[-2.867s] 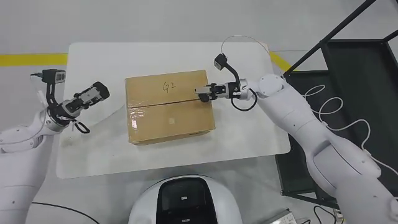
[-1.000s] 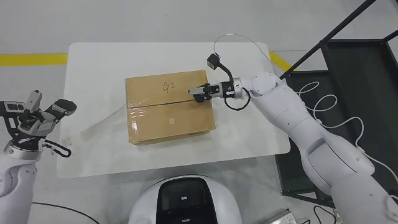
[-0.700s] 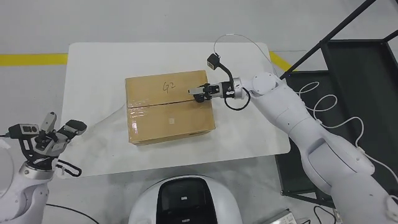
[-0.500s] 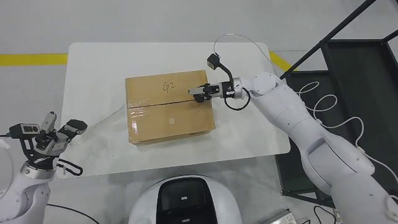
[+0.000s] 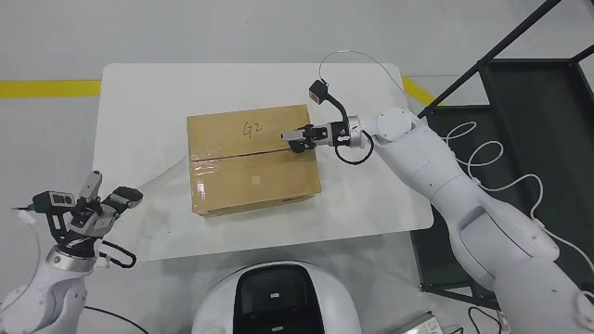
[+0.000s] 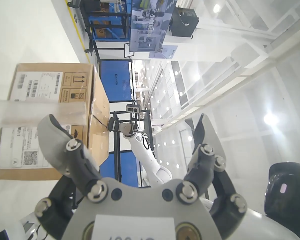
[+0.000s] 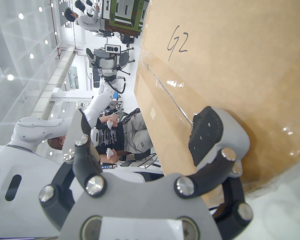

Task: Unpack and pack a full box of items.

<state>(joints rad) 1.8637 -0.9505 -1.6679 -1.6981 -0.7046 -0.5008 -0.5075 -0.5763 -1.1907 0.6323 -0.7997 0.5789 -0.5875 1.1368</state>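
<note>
Top view. Item 1: box [image 5: 253, 160], brown corrugated cardboard, rectangular, matt, flaps shut. It sits at the centre of the table [image 5: 139, 102], a smooth white top with rounded corners. A seam [image 5: 251, 153] runs from 9 to 3 o'clock across the lid and looks glossy with clear film in the right wrist view. A handwritten mark [image 5: 251, 130] lies on the flap toward 12 o'clock. The shut flaps hide the contents.

Item 2: labels [image 6: 37, 87], white printed paper, flat on the box's side wall facing 9 o'clock. The print is too small to make out.

Item 3: tape strip [image 6: 27, 112], thin, clear, faintly wrinkled film, stretched from that side wall out toward 8 o'clock. In the top view it is only a pale band, and its far end is hard to trace.

Item 4: left gripper [image 5: 111, 190], at the table's 8 o'clock edge, well apart from the box. Its grey curved fingers [image 6: 55, 136] are spread wide with nothing clamped between them. The strip crosses one fingertip; whether it sticks there cannot be told.

Item 5: right gripper [image 5: 293, 138], at the box's 3 o'clock edge, at the seam's end. The jaws are wide apart and grip nothing. One finger's black dimpled pad [image 7: 205, 136] lies over the lid and the other finger stands off the box. Contact with the cardboard cannot be judged.

Item 6: rack [image 5: 520, 102], dark metal frame, at 3 o'clock of the table, cut off at the view's edge.
</note>
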